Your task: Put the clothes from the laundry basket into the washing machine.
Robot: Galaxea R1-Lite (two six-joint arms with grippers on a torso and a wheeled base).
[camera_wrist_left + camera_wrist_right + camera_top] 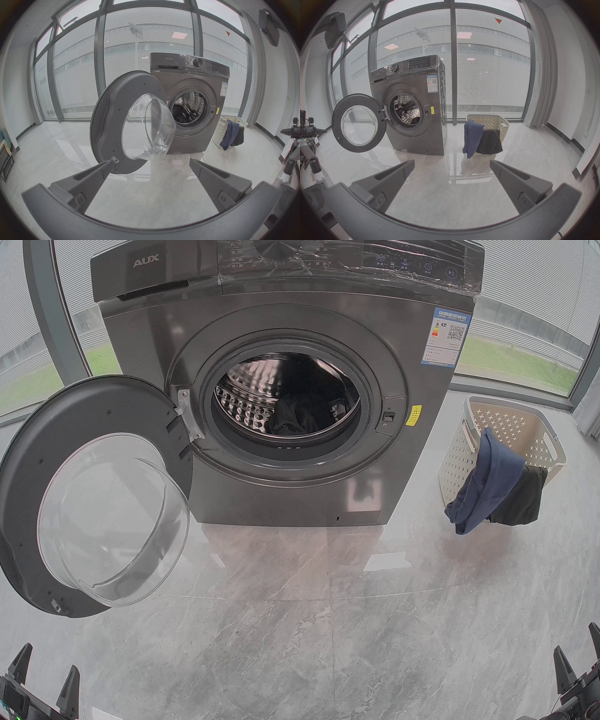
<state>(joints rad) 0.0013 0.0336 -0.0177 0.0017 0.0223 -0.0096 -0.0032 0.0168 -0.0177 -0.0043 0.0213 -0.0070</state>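
Note:
The grey washing machine [287, 396] stands ahead with its round door [94, 496] swung wide to the left. A dark garment [294, 415] lies inside the drum. The beige laundry basket [509, 427] sits to the machine's right; a blue garment [487, 484] and a black garment [519, 496] hang over its front rim. My left gripper [44, 674] is low at the near left, open and empty. Low at the near right is my right gripper [578, 652], also open and empty. Both are well short of machine and basket.
Glossy grey tiled floor [325, 615] spreads between me and the machine. The open door juts out over the floor on the left. Large windows [490, 62] stand behind the machine and the basket.

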